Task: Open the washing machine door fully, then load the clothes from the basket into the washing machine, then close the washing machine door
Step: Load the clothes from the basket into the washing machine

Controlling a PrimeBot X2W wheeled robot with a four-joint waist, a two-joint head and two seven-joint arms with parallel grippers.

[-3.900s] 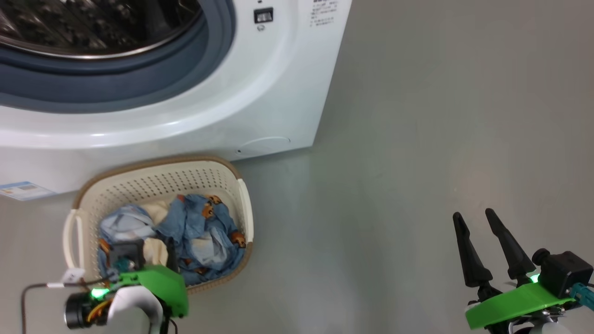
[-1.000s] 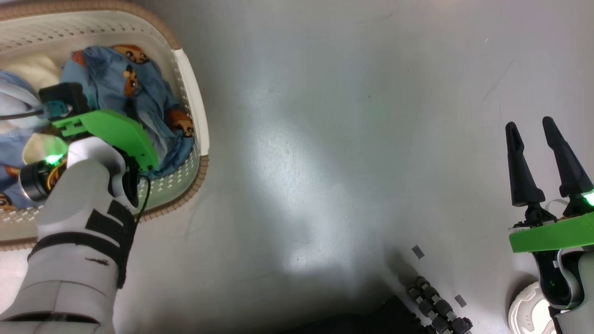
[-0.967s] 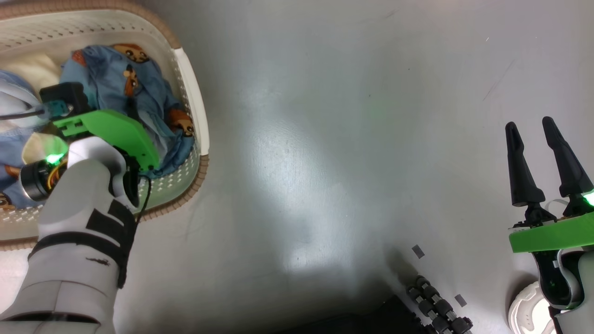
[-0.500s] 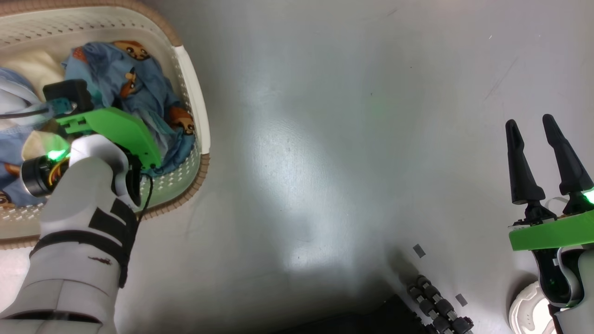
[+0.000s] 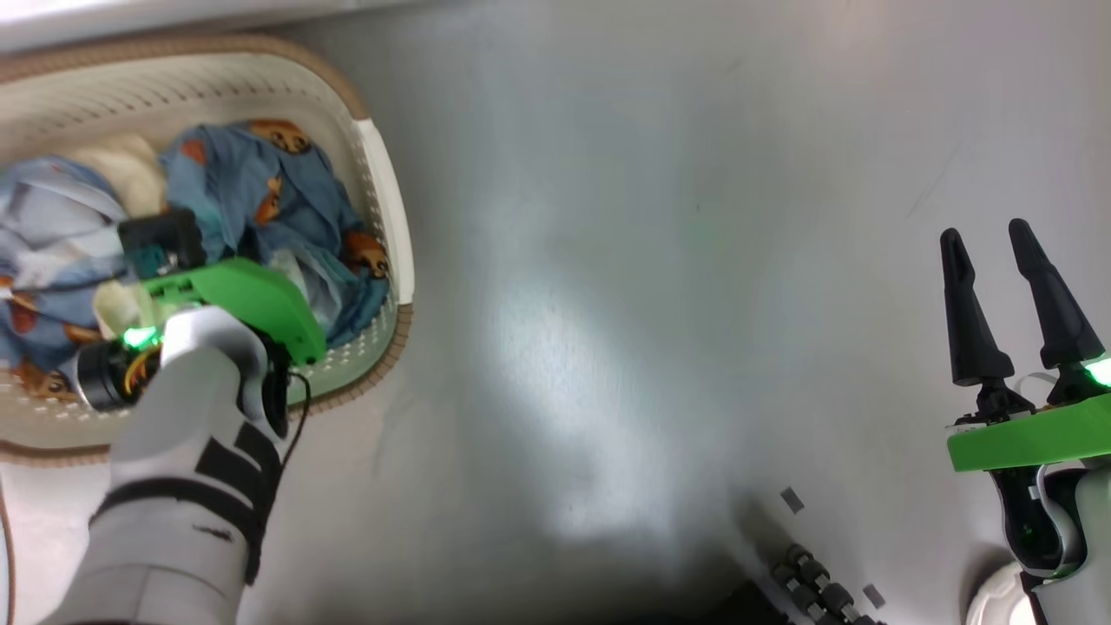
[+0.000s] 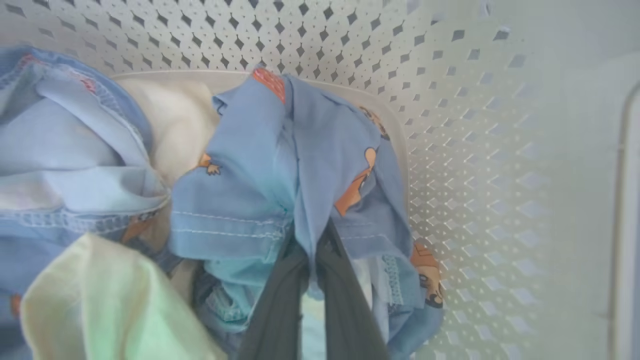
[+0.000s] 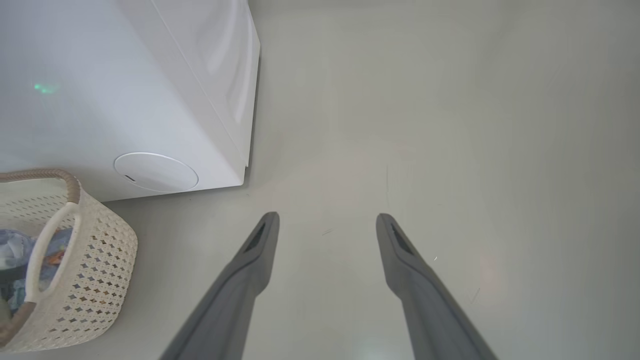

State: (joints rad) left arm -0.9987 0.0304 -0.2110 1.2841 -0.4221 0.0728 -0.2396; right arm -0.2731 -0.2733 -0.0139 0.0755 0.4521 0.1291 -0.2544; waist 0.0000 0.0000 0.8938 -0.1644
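Note:
The cream basket (image 5: 386, 217) sits on the floor at the upper left, with the clothes (image 5: 269, 191) piled inside: light blue cloth with bear prints and cream pieces. My left arm's green wrist mount (image 5: 243, 299) hangs over the pile. In the left wrist view my left gripper (image 6: 315, 239) is shut on a fold of a blue bear-print garment (image 6: 300, 165). My right gripper (image 5: 983, 231) stands open over bare floor at the right, with nothing between its fingers (image 7: 250, 270). The washing machine (image 7: 100, 75) stands behind the basket (image 7: 95, 260). The washing machine door is out of view.
Grey floor (image 5: 608, 260) stretches between the basket and my right arm. A dark ribbed part of my base (image 5: 816, 590) juts in at the bottom edge. The machine's round cover (image 7: 155, 171) sits low on its front, just above the basket's rim.
My left gripper has shut on the blue garment in the basket. The head camera has shifted, so the basket lies lower and further right in the picture. The right arm has moved.

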